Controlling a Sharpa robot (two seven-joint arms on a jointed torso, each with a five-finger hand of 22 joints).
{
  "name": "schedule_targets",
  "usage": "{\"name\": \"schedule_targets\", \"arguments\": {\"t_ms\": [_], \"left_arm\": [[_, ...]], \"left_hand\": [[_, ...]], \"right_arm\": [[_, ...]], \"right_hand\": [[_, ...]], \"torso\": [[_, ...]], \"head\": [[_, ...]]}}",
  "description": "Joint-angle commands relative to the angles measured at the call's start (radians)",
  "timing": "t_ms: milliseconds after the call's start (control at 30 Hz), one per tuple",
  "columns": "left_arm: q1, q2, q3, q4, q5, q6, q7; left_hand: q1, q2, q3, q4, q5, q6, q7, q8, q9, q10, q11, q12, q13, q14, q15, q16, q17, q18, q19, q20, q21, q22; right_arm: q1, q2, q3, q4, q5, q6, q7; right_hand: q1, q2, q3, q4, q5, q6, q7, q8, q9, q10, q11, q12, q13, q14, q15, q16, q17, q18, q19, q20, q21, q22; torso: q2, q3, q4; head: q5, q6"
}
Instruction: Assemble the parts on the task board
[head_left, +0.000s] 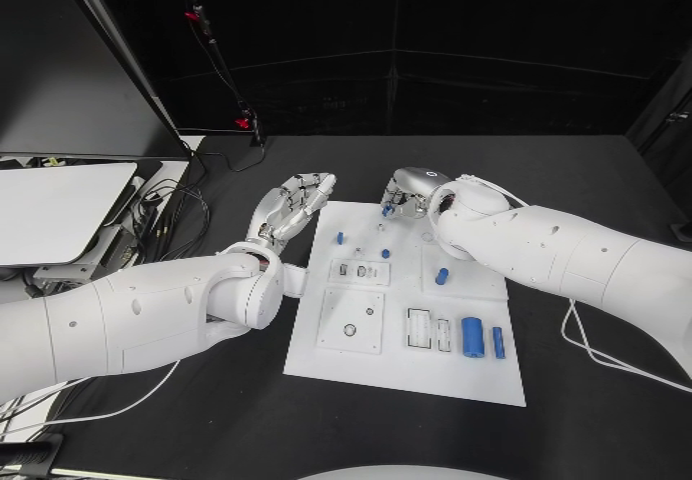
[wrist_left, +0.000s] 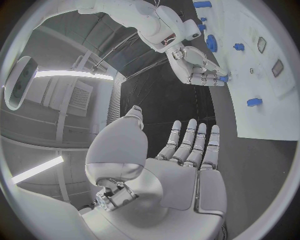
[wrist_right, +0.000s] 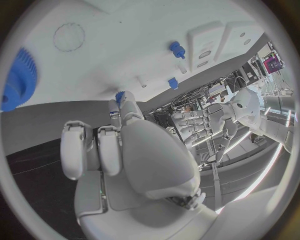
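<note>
1. Two hands work at the task board's (head_left: 404, 370) far edge: the right hand (head_left: 408, 192) pinches a small blue part (head_left: 387, 210) there.
2. The left hand (head_left: 293, 207), just off the board, hangs spread and empty.
3. Likely best: the right hand keeps the part upright and lowers slowly.

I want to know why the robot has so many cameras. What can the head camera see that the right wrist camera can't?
Head view alone: the two long blue parts lying side by side at the task board's near edge, and both arms reaching in.

Right wrist view alone: a blue toothed gear and a close look at the right hand with a small blue part at its fingertips.

Both: the white board, the right hand at its far edge, and the left hand with straight fingers, holding nothing.
</note>
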Motion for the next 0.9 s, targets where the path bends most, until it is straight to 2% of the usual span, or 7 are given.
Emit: {"name": "schedule_targets", "arguments": {"t_ms": [33,333,467,567,700,800,900], "left_arm": [[0.002,0.001,0.001,0.000,-0.007,0.004,0.277],[0.002,0.002,0.001,-0.002,-0.007,0.004,0.274],[0.002,0.001,0.001,-0.002,-0.007,0.005,0.273],[0.002,0.001,0.001,-0.002,-0.007,0.006,0.271],[0.002,0.001,0.001,-0.002,-0.007,0.006,0.270],[0.002,0.000,0.001,-0.003,-0.007,0.007,0.269],[0.002,0.000,0.001,-0.003,-0.007,0.008,0.268]], "left_hand": [[0.001,0.013,0.007,0.000,0.004,0.001,0.155,0.005,-0.001,-0.004,0.000,0.007,-0.001,-0.003,0.005,0.005,-0.001,0.017,-0.007,0.003,0.004,0.000],[0.002,0.015,0.007,0.000,0.005,0.001,0.155,0.005,-0.002,-0.004,0.000,0.007,-0.001,-0.003,0.005,0.005,-0.001,0.017,-0.007,0.003,0.004,0.000],[0.002,0.015,0.007,0.000,0.005,0.001,0.155,0.005,-0.002,-0.004,0.000,0.007,-0.001,-0.003,0.005,0.005,-0.001,0.017,-0.007,0.003,0.004,0.000],[0.003,0.017,0.008,-0.001,0.005,0.001,0.155,0.005,-0.002,-0.004,0.000,0.008,-0.001,-0.003,0.005,0.005,-0.001,0.017,-0.007,0.003,0.004,0.000],[0.003,0.017,0.008,-0.001,0.005,0.001,0.155,0.005,-0.002,-0.004,0.000,0.008,-0.001,-0.003,0.005,0.005,-0.001,0.017,-0.007,0.003,0.004,0.000],[0.003,0.017,0.008,-0.001,0.005,0.001,0.155,0.005,-0.002,-0.004,0.000,0.008,-0.001,-0.003,0.005,0.005,-0.001,0.017,-0.007,0.003,0.004,0.000],[0.003,0.017,0.008,-0.001,0.005,0.001,0.155,0.005,-0.002,-0.004,0.000,0.008,-0.001,-0.003,0.005,0.005,-0.001,0.017,-0.007,0.003,0.004,0.000]], "right_arm": [[0.002,0.001,0.000,0.005,0.004,0.019,-0.005],[0.001,0.002,0.000,0.009,0.004,0.029,-0.021],[0.001,0.004,0.000,0.007,0.004,0.039,-0.041],[0.001,0.004,0.000,0.007,0.004,0.041,-0.049],[0.001,0.002,0.000,0.009,0.003,0.024,-0.048],[0.001,-0.005,0.000,0.017,0.005,-0.032,-0.027],[0.001,-0.023,0.000,0.038,0.032,-0.116,0.014]], "right_hand": [[0.005,-0.008,0.001,0.006,0.004,-0.003,0.002,-0.002,0.001,0.002,0.007,-0.007,0.001,0.046,-0.001,-0.005,-0.001,0.004,-0.003,0.002,-0.004,0.048],[0.004,-0.020,0.001,0.013,0.004,-0.021,0.003,-0.019,-0.001,-0.015,0.012,-0.022,0.000,0.045,0.003,-0.007,-0.005,0.005,-0.005,0.005,-0.006,0.045],[-0.009,-0.043,-0.008,0.026,0.004,-0.082,0.011,-0.060,-0.002,-0.083,0.028,-0.024,0.001,0.037,0.016,-0.018,-0.041,0.010,-0.021,0.015,-0.018,0.019],[-0.036,-0.073,-0.025,0.033,-0.001,-0.150,0.002,-0.075,-0.004,-0.141,0.042,-0.024,0.001,0.026,0.026,-0.033,-0.087,0.019,-0.046,0.023,-0.038,-0.021],[-0.088,-0.102,-0.038,0.045,0.003,-0.224,-0.027,-0.076,-0.002,-0.207,0.053,-0.020,0.004,0.017,0.036,-0.047,-0.120,0.026,-0.064,0.035,-0.056,-0.051],[-0.135,-0.140,-0.019,0.066,0.003,-0.302,-0.047,-0.078,-0.003,-0.236,0.059,-0.014,0.006,0.010,0.039,-0.059,-0.153,0.030,-0.074,0.041,-0.069,-0.071],[-0.186,-0.188,0.063,0.076,0.003,-0.335,-0.049,-0.074,0.000,-0.241,0.057,0.005,0.010,0.007,0.037,-0.070,-0.176,0.031,-0.073,0.041,-0.076,-0.080]], "torso": [[0.000,0.0005,0.0003],[0.001,0.0000,0.0008],[0.000,-0.0001,0.0008],[0.001,0.0000,0.0013],[0.000,0.0000,0.0012],[0.001,0.0003,0.0009],[0.001,0.0010,0.0015]], "head": [[-0.001,0.000],[-0.001,0.000],[-0.002,0.000],[-0.003,0.001],[-0.003,0.001],[-0.003,0.002],[-0.005,0.005]]}}
